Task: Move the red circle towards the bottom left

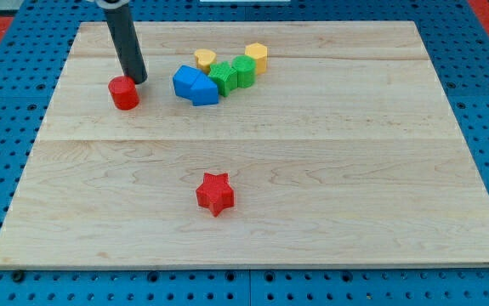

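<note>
Rod slanting down from view's top-left, my tip [139, 80] just above-right of red circle [124, 93], touching or nearly (no claw, bare rod). Blue [195, 85], green [231, 74], yellow blocks [256, 57] clustered right; red star [215, 193] below centre.

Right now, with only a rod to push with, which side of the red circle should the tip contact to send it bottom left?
Its upper-right side. My tip sits just there, at the red circle, so pushing along that line should drive it toward the view's bottom left.
</note>
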You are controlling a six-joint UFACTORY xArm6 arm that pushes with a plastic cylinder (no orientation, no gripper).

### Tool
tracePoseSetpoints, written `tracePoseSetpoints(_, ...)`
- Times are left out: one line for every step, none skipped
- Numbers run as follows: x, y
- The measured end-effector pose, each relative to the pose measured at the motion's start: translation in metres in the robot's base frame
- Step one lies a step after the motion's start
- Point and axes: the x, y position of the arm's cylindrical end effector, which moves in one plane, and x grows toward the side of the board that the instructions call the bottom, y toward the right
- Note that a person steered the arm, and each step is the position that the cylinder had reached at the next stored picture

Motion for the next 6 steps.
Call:
tracePoseSetpoints(0.077,0.005)
tracePoseSetpoints(0.033,-0.008)
tracePoseSetpoints(0.052,-0.042)
tracePoseSetpoints(0.1,-0.028)
tracePoseSetpoints(0.117,-0.007)
tracePoseSetpoints(0.123,0.022)
